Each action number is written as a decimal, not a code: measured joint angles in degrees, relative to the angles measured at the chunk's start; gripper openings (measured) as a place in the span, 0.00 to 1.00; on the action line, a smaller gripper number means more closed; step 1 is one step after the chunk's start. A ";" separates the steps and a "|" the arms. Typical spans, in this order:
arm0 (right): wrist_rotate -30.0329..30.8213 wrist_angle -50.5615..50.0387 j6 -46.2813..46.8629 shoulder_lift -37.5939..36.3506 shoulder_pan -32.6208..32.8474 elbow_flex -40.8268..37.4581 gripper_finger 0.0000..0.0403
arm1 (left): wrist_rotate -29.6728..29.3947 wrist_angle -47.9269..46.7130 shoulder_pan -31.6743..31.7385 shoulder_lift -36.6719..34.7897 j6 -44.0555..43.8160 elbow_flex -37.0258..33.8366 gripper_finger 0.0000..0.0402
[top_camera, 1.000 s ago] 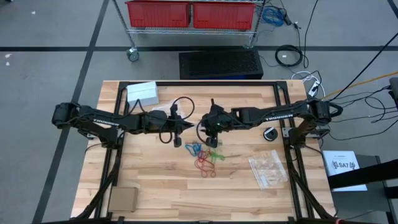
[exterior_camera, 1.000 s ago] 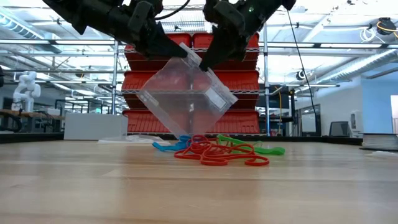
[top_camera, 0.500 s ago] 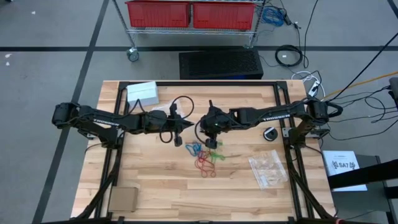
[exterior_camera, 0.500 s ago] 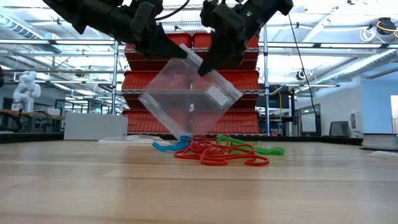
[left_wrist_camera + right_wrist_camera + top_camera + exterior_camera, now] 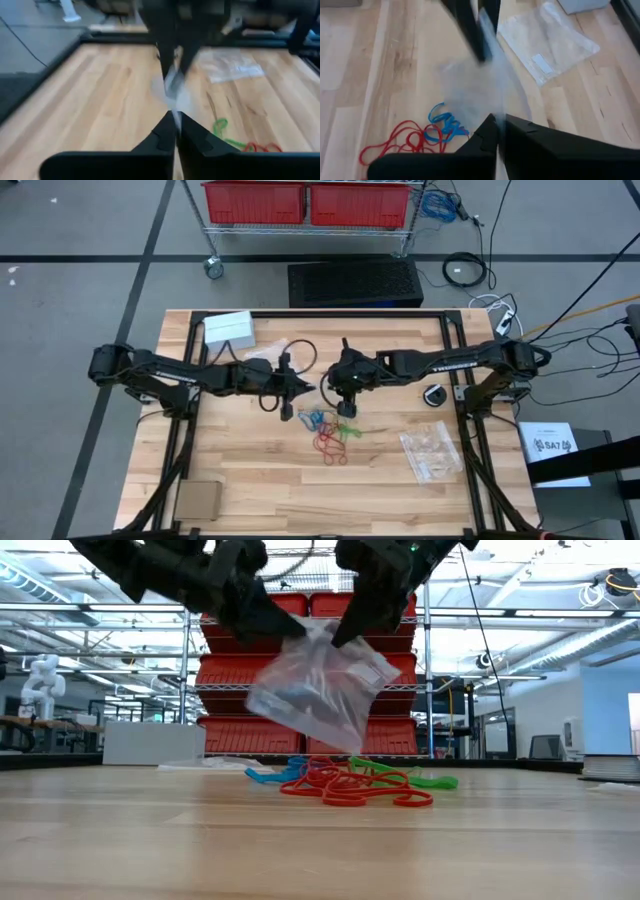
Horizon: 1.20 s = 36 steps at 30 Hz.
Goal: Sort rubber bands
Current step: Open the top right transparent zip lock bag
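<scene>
The rubber bands (image 5: 330, 432) lie in a loose red, blue and green heap mid-table, low in the low view (image 5: 345, 783). Both grippers hold one clear plastic bag (image 5: 318, 685) in the air just above the heap. My left gripper (image 5: 300, 390) is starting to open on the bag from the left. My right gripper (image 5: 345, 396) is shut on it from the right. The bag is blurred. In the right wrist view the bands (image 5: 427, 132) lie under the bag (image 5: 470, 87). My left gripper pinches the bag's top edge (image 5: 173, 111) between its two fingers, slanting down from the table's left. The bag hangs below, clear of the table. My right gripper pinches the same top edge (image 5: 335, 638) a little farther right, slanting down from the right; the bag hangs lifted clear.
More clear bags (image 5: 432, 452) lie at the table's right, and another (image 5: 268, 348) lies behind the left arm. A white box (image 5: 228, 330) stands at the far left, a cardboard piece (image 5: 197, 500) at the near left, and a small black round object (image 5: 435, 395) by the right frame.
The bag hung spread out as a flat diamond; now it is bunched narrower and blurred with motion. Its left corner has drawn in toward the middle. My left gripper has shifted slightly downward. My right gripper has closed on the bag, and my left has begun to open.
</scene>
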 joint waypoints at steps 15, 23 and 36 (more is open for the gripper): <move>-1.48 -8.74 -2.62 -0.03 0.74 0.00 0.00 | 2.46 9.04 0.08 3.97 -1.55 0.00 0.29; -2.57 -9.13 -4.70 -0.02 0.65 0.00 0.00 | 4.88 7.71 2.12 3.75 -3.73 1.41 0.28; -3.00 -10.05 -6.29 0.00 0.57 0.00 0.00 | 7.13 7.16 2.99 3.73 -2.43 1.73 0.02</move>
